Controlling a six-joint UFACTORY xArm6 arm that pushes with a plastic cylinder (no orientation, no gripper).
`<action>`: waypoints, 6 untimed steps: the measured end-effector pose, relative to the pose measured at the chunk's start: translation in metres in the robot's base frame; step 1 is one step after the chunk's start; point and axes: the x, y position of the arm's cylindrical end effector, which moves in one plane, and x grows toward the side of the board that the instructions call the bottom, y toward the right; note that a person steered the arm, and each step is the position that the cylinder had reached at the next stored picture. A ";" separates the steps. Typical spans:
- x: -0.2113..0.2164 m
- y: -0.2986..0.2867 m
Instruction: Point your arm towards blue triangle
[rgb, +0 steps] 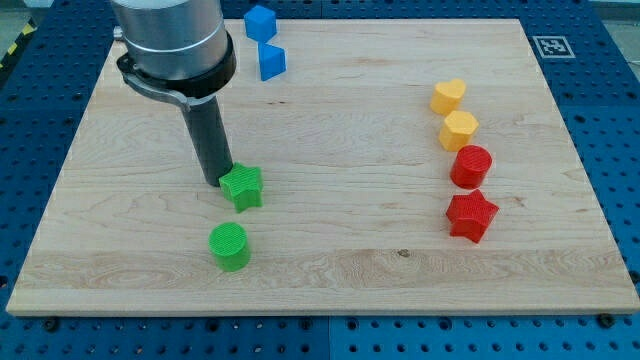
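Nearest me, toward the view's bottom, sits one green ridged plastic cylinder (230, 246) on the pale wooden table (350, 250), and just above it one green plastic star (242, 187). My tip (219, 183) rests against that star's left edge, so I judge the pointing job barely begun: the tip is down among the green pieces, while the blue plastic triangle (271, 62) lies well apart, near the view's top edge, slightly right of the rod's line. What is left is to slide the tip up the table past the star and stop close to that wedge. There is no pincer on this arm, only the bare dark rod, so nothing is held. Counting from near to far: two green blocks, then on the right one red star (471, 216), one red cylinder (471, 166), one yellow hexagon (459, 130), one yellow heart (449, 96), and farthest two blue blocks, the triangle and a blue cube-like block (260, 21) just above it.
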 end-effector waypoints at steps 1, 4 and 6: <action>0.000 0.000; -0.055 -0.049; -0.064 -0.049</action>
